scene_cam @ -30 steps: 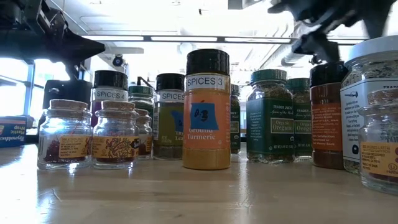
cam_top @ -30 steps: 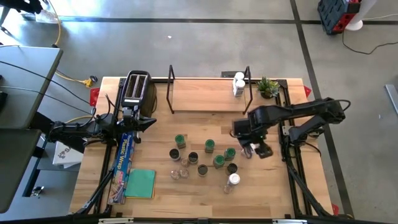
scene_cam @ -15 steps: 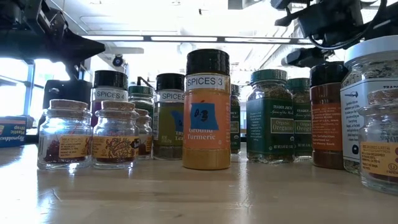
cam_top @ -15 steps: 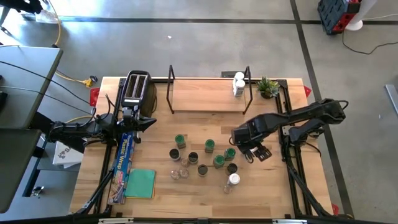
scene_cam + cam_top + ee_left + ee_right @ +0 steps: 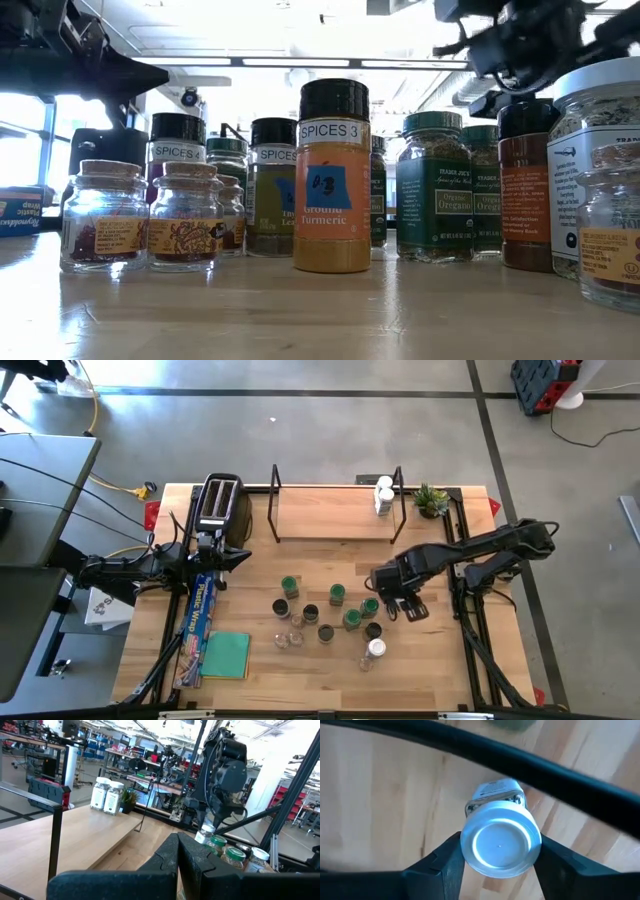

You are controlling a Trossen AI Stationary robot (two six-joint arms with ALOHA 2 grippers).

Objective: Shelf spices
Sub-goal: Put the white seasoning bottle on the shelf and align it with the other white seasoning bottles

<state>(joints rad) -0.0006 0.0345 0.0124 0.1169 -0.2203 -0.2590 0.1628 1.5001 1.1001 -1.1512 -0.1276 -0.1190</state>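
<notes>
Several spice jars (image 5: pixel 337 593) with green, dark and white lids stand in a cluster on the wooden table, in front of the shelf (image 5: pixel 335 515). Two white-lidded jars (image 5: pixel 384 495) stand at the shelf's right end. My right gripper (image 5: pixel 398 606) points down at the cluster's right edge, shut on a white-lidded jar (image 5: pixel 500 842), which its body hides in the high view. The left wrist view shows that jar (image 5: pixel 204 834) under the gripper. My left gripper (image 5: pixel 245 557) is shut and level at the table's left, near the toaster. My right gripper pinches the white-lidded jar by the rim of its lid (image 5: pixel 467 845), one finger (image 5: pixel 445 865) on each side. The fingers come from above, pointing down. The jar stands upright with its base on the table.
A black-and-silver toaster (image 5: pixel 220 502) stands at the back left and a small potted plant (image 5: pixel 432 498) at the back right. A long blue box (image 5: pixel 200 615) and a green cloth (image 5: pixel 227 655) lie at the left front. There is bare shelf board left of the two jars.
My right gripper has sunk and shifted a little toward the table's left, onto the right edge of the jar cluster. Its fingers have drawn together around the white-lidded jar. The jars have kept their places.
</notes>
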